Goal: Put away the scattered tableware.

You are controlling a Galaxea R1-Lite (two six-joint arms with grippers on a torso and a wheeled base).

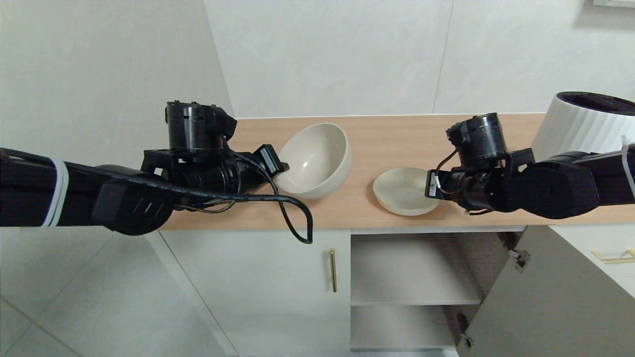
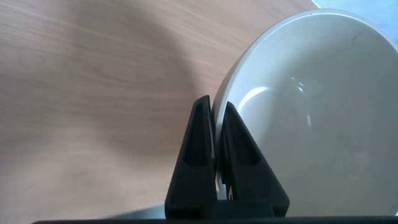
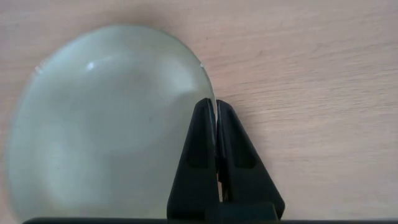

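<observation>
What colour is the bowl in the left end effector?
Cream-white; the bowl shows best in the head view.

Left gripper [image 2: 214, 107]: black fingers [image 2: 199, 146] pinched on rim of cream bowl [image 2: 311, 124], one inside, one outside. Wooden countertop [image 2: 93, 87] beneath, shadowed near bowl. Bowl possibly tilted; contact with wood unclear.

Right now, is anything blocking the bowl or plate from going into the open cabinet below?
Nothing visible blocks them. The left end effector clamps the bowl rim, the right end effector the plate rim. The cabinet door is swung open; only the counter edge lies before the shelves.
</observation>
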